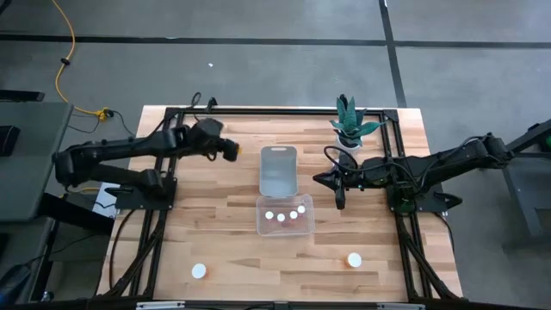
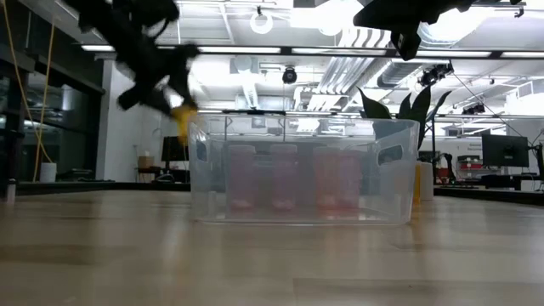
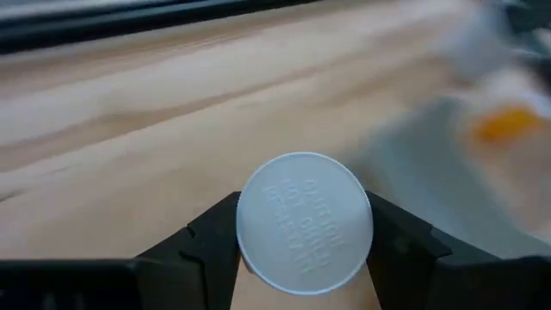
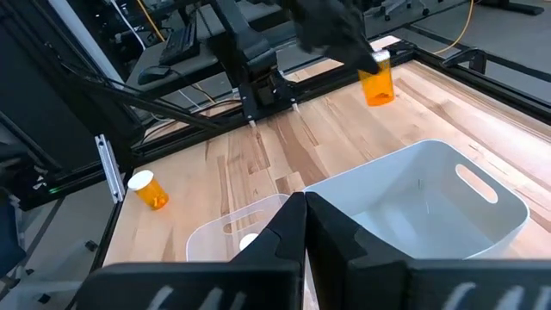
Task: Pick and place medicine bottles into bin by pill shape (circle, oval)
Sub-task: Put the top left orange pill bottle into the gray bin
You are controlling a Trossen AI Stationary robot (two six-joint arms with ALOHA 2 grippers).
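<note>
Wooden surface (image 1: 215, 232) on a dark frame, grey floor around it. Left fingers (image 3: 301, 250) closed partway on a medicine bottle (image 3: 303, 222) — white cap squeezed between the two dark pads, orange body hanging below, lifted clear of the wood. Seen in the right wrist view as an orange bottle under the left arm, up in the air, just short of the white bin (image 4: 430, 207). Beyond those fingertips: the white bin, then the clear bin (image 1: 285, 215) touching its near end, with four white-capped bottles (image 1: 281, 217) standing inside. Right fingers (image 4: 303, 226) pressed fully together, gripping nothing — hovering above both bins, beside the white bin's right edge, near a potted plant (image 1: 349, 123). Two more bottles well apart from either set of fingers, on the front of the wood: one front-left (image 1: 199, 271), one front-right (image 1: 354, 259)
</note>
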